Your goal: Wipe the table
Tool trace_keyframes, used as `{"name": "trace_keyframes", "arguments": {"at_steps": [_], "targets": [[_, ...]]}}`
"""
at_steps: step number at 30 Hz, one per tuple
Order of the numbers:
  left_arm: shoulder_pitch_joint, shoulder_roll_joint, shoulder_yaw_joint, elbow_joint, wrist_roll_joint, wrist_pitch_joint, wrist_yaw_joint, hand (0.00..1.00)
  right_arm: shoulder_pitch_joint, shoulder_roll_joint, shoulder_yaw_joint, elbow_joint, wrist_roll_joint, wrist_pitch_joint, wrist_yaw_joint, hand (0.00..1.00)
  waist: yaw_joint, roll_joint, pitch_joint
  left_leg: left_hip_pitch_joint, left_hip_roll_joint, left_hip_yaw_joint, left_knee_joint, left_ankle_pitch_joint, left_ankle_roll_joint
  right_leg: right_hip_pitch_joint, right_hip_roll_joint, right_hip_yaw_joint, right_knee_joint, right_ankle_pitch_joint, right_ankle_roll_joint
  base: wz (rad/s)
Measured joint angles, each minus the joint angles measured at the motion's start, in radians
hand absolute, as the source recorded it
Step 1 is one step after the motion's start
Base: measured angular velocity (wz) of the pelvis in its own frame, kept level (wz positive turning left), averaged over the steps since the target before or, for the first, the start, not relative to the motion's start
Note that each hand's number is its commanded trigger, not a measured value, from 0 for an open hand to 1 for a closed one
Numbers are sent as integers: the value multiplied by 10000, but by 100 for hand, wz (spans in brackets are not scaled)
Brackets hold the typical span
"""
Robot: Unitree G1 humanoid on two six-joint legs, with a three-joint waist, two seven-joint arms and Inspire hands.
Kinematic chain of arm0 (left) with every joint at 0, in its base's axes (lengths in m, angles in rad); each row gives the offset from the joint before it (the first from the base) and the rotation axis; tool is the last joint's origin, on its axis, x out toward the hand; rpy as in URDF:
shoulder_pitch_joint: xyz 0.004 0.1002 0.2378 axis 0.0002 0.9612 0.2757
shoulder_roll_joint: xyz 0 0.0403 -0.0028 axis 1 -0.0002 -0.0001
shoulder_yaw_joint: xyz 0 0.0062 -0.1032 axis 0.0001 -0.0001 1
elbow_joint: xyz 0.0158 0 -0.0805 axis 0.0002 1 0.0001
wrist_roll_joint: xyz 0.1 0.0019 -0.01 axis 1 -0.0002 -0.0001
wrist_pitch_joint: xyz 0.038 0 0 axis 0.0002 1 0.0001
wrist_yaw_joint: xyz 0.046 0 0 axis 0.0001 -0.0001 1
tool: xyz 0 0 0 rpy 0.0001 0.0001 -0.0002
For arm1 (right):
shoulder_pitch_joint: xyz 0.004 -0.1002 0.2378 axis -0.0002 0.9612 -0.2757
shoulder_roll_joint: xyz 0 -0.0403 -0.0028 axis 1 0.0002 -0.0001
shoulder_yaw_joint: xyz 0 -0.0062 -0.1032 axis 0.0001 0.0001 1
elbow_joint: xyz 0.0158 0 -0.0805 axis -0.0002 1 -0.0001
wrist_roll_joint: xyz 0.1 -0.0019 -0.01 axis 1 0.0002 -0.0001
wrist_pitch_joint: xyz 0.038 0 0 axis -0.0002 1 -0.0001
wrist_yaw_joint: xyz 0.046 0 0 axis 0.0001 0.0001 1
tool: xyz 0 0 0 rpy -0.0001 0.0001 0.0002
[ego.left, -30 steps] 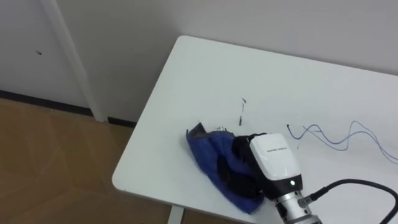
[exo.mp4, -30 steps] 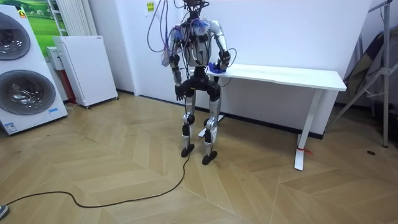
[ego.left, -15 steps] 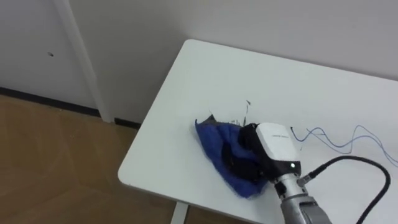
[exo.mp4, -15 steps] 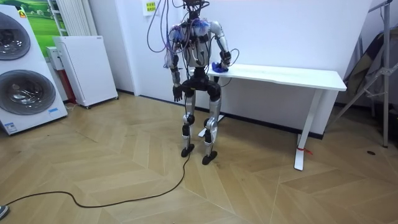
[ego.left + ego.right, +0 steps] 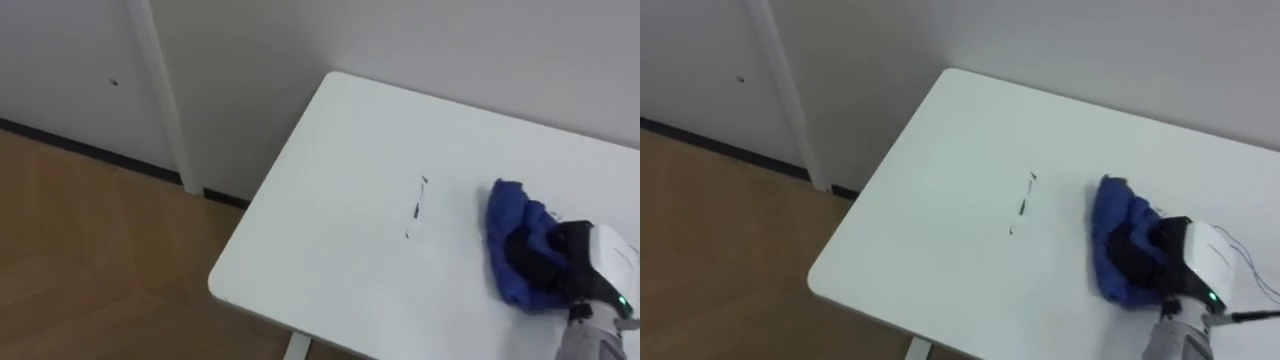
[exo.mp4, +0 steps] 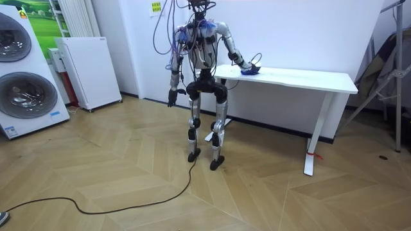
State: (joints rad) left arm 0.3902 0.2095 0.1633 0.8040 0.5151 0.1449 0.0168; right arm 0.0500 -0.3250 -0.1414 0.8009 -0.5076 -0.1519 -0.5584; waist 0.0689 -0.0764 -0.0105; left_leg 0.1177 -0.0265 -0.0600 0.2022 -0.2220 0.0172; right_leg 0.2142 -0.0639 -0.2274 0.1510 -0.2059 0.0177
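**Table wipe: cloth under right hand, right of the pen marks**

We find the robot standing at the end of the white rectangular table (image 5: 330,200) that lies on the room view's left. It faces the white wall, upright on both legs. Its right arm reaches out over the tabletop.

The crumpled blue cloth (image 5: 508,228) lies bunched on the tabletop, towards the right of the eye views and well in from the near edge. The right hand (image 5: 590,268) rests on the cloth's right part. Its dark fingers (image 5: 1140,252) are bent down into the folds and grip the fabric. The cloth's left part shows free of the hand and lies crumpled on the table surface.

We note a few short dark pen marks (image 5: 416,205) on the tabletop, to the left of the cloth and apart from it. The cloth does not cover them.

The left hand (image 6: 171,101) hangs beside the hip, clear of the table. We cannot tell how it is held.

In the room view, two stacked white washing machines (image 6: 22,70) and a low white cabinet (image 6: 87,70) stand against the wall on the left. They stand well apart from the robot on the wooden herringbone floor (image 6: 128,167).
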Motion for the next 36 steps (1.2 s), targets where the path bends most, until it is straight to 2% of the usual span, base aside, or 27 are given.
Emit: {"name": "trace_keyframes", "arguments": {"at_steps": [2, 3, 7, 9, 12, 14, 15, 16, 18, 19, 20, 21, 22, 24, 27, 29, 31, 32, 34, 36], "targets": [[17, -15, -25, 1, -44, -1, 1, 0, 60, 7, -5, 176, 189, 0, -177, 100, -130, -13, -14, 130, -12, 16, -48, 2, 11, 107, -9, 43, -3, 1, 7, -2], [6, -29, -63, 1, -45, 0, 1, 0, 113, 7, -5, 298, 293, 1, -215, 100, -167, -38, -52, 194, -12, 26, -66, -9, 31, 171, -9, 49, 1, -5, 18, -5], [-96, -157, -119, 5, 24, -1, 20, 0, 108, 8, -9, 578, 350, 38, -321, 100, -259, -67, -53, 330, -13, 33, -104, -27, 51, 323, -9, 20, 10, -1, 35, -1], [-153, -264, -169, 2, 25, 1, 34, 0, 84, 62, 15, 498, 342, 221, -416, 100, -240, -56, -52, 304, -18, 44, -51, -28, 53, 306, -13, 16, 16, 8, 50, -3], [-275, -351, -489, 63, 37, 37, 189, 0, -171, 215, 160, 308, 149, 694, -506, 100, 26, -39, -46, 299, 8, 155, -62, -30, 50, 262, 6, 58, 11, 10, 53, -18], [-346, -438, -728, 114, 36, 122, 212, 0, -369, 245, 573, -142, -252, 1312, -445, 100, 318, 11, -48, 204, 66, 295, -37, -47, 22, 112, 47, 73, 31, 15, 61, -47], [-411, -398, -911, 146, 34, 222, 209, 0, -429, 253, 906, -631, -637, 1748, -282, 100, 526, 15, -41, 106, 96, 304, -19, -53, 8, -54, 88, 74, 44, 24, 70, -59], [-430, -400, -947, 137, 26, 273, 208, 0, -486, 243, 1122, -925, -873, 1945, -129, 100, 598, 38, -22, 66, 124, 297, -19, -47, -2, -137, 123, 73, 55, 46, 42, -54], [-536, -381, -1134, 133, 7, 473, 195, 0, -715, 225, 2121, -1843, -1530, 2453, 456, 100, 691, 40, 15, -53, 184, 240, -44, 6, -82, -355, 204, 48, 112, 106, -37, -24], [-570, -382, -1210, 130, 4, 500, 188, 0, -798, 229, 2346, -2000, -1690, 2527, 587, 100, 731, 54, 27, -62, 204, 241, -49, 16, -98, -409, 216, 46, 180, 105, -38, 0], [-634, -379, -1347, 86, 5, 516, 177, 0, -1015, 228, 2757, -2232, -1850, 2567, 839, 100, 808, 67, 96, -67, 225, 237, -54, 33, -125, -430, 236, 39, 195, 103, -42, 0], [-684, -379, -1433, 45, 0, 507, 154, 0, -1233, 247, 2998, -2406, -2037, 2527, 1091, 100, 865, 66, 176, -100, 239, 222, -53, 44, -142, -449, 247, 17, 187, 102, -45, 5], [-684, -378, -1463, 22, -5, 496, 149, 0, -1297, 240, 3089, -2474, -2053, 2503, 1160, 100, 889, 55, 195, -124, 240, 200, -53, 49, -147, -462, 250, 11, 179, 101, -48, 11], [-631, -371, -1460, -77, -14, 489, 142, 0, -1325, 232, 3143, -2567, -2042, 2389, 1212, 100, 1044, 0, 202, -307, 217, 136, 12, 65, -147, -585, 247, 11, 135, 85, -64, 14], [-225, -348, -1448, -201, -55, 497, 130, 0, -1171, 119, 3025, -2545, -1751, 2210, 1084, 100, 936, -65, 191, -400, 129, -52, 35, 77, -121, -551, 207, -85, -5, 79, -68, 17], [91, -288, -1344, -213, -99, 489, 130, 0, -673, 116, 2716, -2310, -1333, 1614, 798, 100, 620, -137, 138, -370, 106, -143, 69, 76, -114, -496, 178, -280, -1, 82, -62, 35], [175, -267, -1172, -210, -38, 454, 130, 0, -371, 112, 2278, -1991, -1080, 1123, 543, 100, 380, -136, 114, -348, 75, -189, 114, 69, -101, -347, 150, -248, 1, 82, -60, 51], [272, -261, -977, -211, -12, 374, 131, 0, -100, 114, 1937, -1847, -776, 910, 473, 100, 332, -129, 42, -315, 61, -170, 104, 79, -80, -243, 128, -239, -5, 80, -57, 51], [283, -252, -664, -211, 18, 209, 134, 0, 102, 110, 1434, -1418, -525, 505, 415, 100, 131, -114, 12, -225, 40, -155, 105, 84, -44, -47, 97, -215, 6, 72, -43, 46], [180, -228, -427, -209, 1, 170, 136, 0, 142, 126, 969, -1003, -312, 321, 360, 100, 84, -102, -4, -76, 33, -109, 6, 89, -12, 65, 76, -116, 5, 67, -35, 15]]}}
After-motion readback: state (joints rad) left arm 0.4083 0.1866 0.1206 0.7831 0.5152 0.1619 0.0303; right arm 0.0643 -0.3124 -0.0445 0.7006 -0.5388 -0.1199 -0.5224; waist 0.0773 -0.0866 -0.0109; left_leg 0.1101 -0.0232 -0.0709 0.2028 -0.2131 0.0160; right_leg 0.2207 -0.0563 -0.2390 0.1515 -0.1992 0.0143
